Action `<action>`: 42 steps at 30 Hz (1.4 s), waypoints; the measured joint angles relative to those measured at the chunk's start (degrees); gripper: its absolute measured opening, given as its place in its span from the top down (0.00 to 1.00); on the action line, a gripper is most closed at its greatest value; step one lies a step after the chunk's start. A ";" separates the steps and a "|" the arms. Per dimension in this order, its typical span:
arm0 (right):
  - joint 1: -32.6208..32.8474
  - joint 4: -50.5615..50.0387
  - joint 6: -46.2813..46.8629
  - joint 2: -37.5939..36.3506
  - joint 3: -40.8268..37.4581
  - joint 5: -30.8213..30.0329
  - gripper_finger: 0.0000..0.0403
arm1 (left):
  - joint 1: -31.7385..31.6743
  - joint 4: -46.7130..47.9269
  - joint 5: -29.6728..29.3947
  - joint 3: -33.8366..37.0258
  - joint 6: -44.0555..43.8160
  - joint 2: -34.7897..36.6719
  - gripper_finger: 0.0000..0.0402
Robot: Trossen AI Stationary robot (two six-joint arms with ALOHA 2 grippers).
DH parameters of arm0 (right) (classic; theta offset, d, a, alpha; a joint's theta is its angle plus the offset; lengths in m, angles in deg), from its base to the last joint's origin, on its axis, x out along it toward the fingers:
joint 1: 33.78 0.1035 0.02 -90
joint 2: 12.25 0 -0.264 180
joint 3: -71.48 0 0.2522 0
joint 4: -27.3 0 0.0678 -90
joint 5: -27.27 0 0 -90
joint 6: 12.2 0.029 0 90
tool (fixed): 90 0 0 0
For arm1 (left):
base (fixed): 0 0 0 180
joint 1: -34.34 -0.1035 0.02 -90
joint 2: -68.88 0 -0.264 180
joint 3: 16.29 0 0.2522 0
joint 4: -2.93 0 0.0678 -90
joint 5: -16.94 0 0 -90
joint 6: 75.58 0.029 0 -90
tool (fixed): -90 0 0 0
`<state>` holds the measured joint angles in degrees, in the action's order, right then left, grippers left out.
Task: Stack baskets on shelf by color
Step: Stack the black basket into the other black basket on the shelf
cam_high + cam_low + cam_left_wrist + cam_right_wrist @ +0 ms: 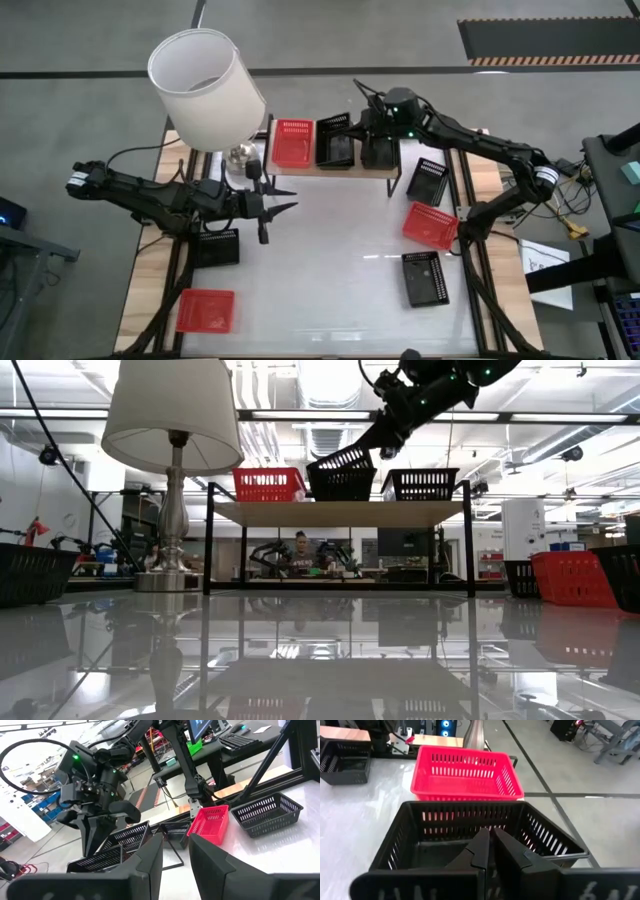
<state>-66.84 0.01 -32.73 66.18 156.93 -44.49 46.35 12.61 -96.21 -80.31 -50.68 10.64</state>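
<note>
Two arms work over a white bench (330, 250). Right gripper (490, 851): fingers (479, 852) drawn together on the near wall of a black basket (470, 832), gripping it; in the low view this tilted basket (340, 460) leans, one end raised, on a second black basket (342, 484) standing on the shelf (340, 512). Directly beyond the gripper, touching the held basket's far rim, a red basket (465, 772) sits on the same shelf. To the gripper's other side a further black basket (420, 484) rests flat on the plank.

Left gripper (270, 208): hovers over the bench, well apart from the shelf and near the lamp (205, 85), its fingers (145, 865) parted by a narrow gap and empty. Nearer the front than it a black basket (218, 247) lies on the bench, with a red basket (205, 310) farther forward toward the bench corner.

On the right arm's side of the bench, below and nearer the front than the right gripper, lie a black basket (430, 180), a red basket (432, 225) and another black basket (422, 278), each apart from the shelf.

A person (300, 552) sits in the room beyond the shelf in the low view.
</note>
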 joint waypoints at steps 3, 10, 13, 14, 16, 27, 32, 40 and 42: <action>0.00 -0.13 -0.04 0.00 -0.44 -0.07 0.96 | -0.02 0.00 -0.01 0.00 -0.01 0.00 0.80; 0.01 -0.30 -0.07 -0.54 0.35 -0.24 0.96 | 0.00 0.00 0.00 0.00 -0.01 0.00 0.80; -0.01 -0.41 -0.05 -0.94 0.58 -0.22 0.96 | 0.00 -0.04 0.01 0.00 -0.01 0.00 0.80; 0.00 -0.86 -0.09 -0.93 0.45 -0.24 0.96 | -0.02 -0.03 -0.01 0.00 -0.01 0.00 0.80; -0.01 -1.68 -0.19 -0.54 -0.25 -0.24 0.96 | 0.00 -0.02 0.01 0.03 -0.06 0.00 0.80; 0.25 -2.98 0.14 -3.57 -0.05 0.03 0.96 | -0.01 -0.01 -0.01 0.04 -0.15 -0.01 0.80; 5.80 -5.79 3.28 -8.98 -3.36 2.82 0.96 | 0.53 2.81 0.16 0.69 -4.56 0.00 0.80; 21.63 -5.46 13.27 -17.17 -14.76 2.46 0.96 | 3.18 21.77 3.12 1.31 -26.88 -1.65 0.80; 25.85 -5.45 15.21 -18.49 -16.96 -0.26 0.96 | 3.93 26.14 5.70 1.31 -34.31 -2.95 0.80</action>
<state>-40.98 -5.44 -17.52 47.69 139.98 -44.75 50.29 38.75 -90.51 -79.00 -84.99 7.69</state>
